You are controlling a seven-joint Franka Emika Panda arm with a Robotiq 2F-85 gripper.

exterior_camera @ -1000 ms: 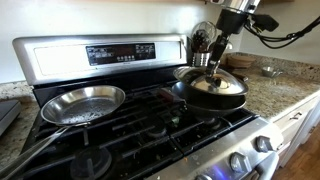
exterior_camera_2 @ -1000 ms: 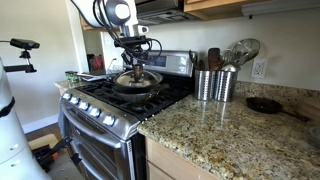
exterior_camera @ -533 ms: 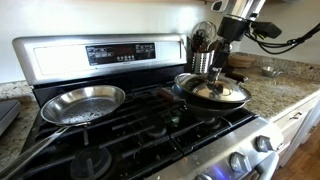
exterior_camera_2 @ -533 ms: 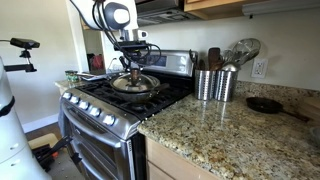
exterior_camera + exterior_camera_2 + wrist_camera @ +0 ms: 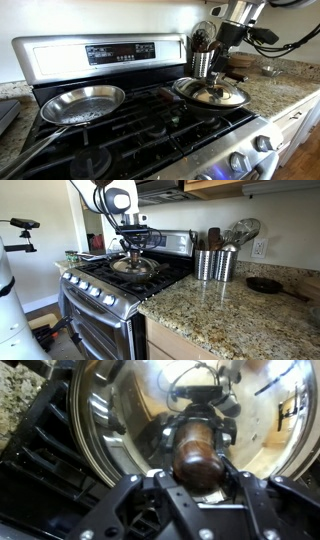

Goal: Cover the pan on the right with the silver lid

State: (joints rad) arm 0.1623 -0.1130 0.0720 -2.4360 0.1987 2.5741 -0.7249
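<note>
We see the silver lid [image 5: 214,95] resting on the pan [image 5: 188,90] at the right of centre in an exterior view, on the stove [image 5: 130,125], and left of centre in the other exterior angle, where the lid [image 5: 133,264] sits over the pan [image 5: 134,273] on the near burners of the stove [image 5: 100,285]. The gripper [image 5: 212,66] is at the lid's knob, and we cannot tell from these angles whether its fingers are parted or closed on it (the wrist view helps little, since the fingers are blurred at the lower edge). In that wrist view the lid [image 5: 120,420] fills most of the frame, its dark knob [image 5: 200,457] at centre right, with the black grate [image 5: 40,450] at the left. A shiny steel pan [image 5: 85,102] sits at the left of the stove, well apart from the covered one. Two metal utensil holders [image 5: 212,264] stand on the granite counter [image 5: 230,315] right of the stove.
</note>
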